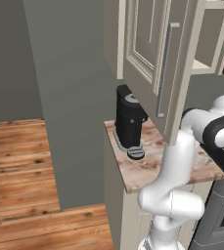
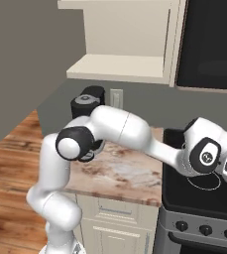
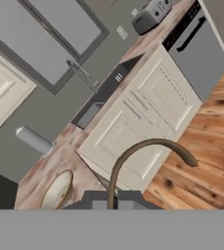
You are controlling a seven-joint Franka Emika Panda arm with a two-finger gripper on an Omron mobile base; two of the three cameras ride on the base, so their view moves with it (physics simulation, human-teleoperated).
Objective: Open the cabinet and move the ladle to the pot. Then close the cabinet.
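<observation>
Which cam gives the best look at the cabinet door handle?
Left base view: the cabinet door is swung open and its long silver handle shows full length. Right base view shows just the door's plain inner side, handle hidden. Hand view looks across the kitchen instead.

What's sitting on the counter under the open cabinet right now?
A black coffee machine stands on the counter below the cabinet, at the back by the wall. In the right base view the arm covers most of it and the counter behind.
</observation>
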